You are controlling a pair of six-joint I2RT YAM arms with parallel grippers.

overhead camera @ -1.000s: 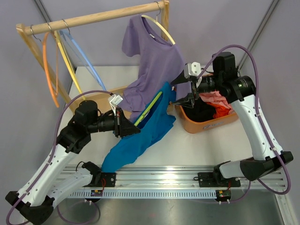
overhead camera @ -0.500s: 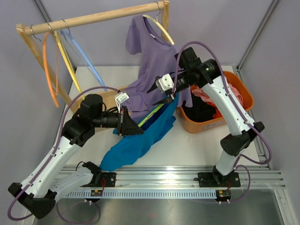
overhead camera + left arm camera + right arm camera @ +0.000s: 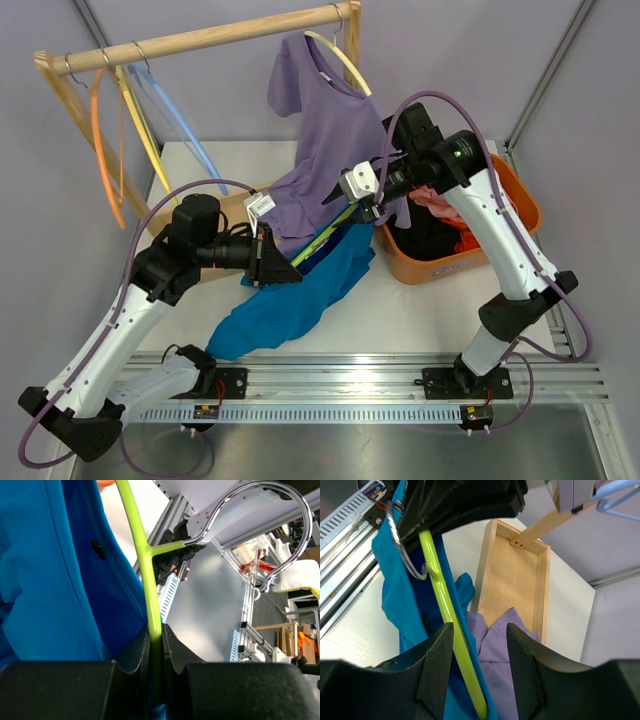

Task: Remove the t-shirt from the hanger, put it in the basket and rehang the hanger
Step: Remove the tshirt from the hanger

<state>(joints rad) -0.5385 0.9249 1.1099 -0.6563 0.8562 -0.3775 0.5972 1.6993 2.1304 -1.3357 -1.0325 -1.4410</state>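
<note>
"Looking at the left fingers point(image 3: 142, 650), what are they holding?" asks Mia.

"They are squeezed tight on the green hanger point(image 3: 142, 555), on its long bar. The shiny hook point(image 3: 280, 510) sticks out past them," says Tom.

"And the right fingers point(image 3: 375, 207)?"

"They are spread apart. In the right wrist view the green bar runs between them, closer to one finger. I cannot tell if it touches that finger."

"Where is the blue t-shirt point(image 3: 300, 290)?"

"It is on the green hanger, between the two arms. It hangs down from the bar, and its bottom end lies on the white worktop point(image 3: 420, 310) near the front edge."

"What is behind it?"

"A purple t-shirt point(image 3: 335, 150). It hangs on a pale hanger point(image 3: 350, 67) from the wooden rail point(image 3: 200, 38)."

"Anything else on the rail?"

"An orange hanger point(image 3: 97, 140), a yellow hanger point(image 3: 147, 140) and a light blue hanger point(image 3: 183, 135), all at the left end."

"And on the right?"

"An orange basket point(image 3: 440, 268) with clothes in it stands on the worktop, just beside the blue t-shirt. A wooden tray point(image 3: 512, 580) lies by the purple t-shirt."
</note>
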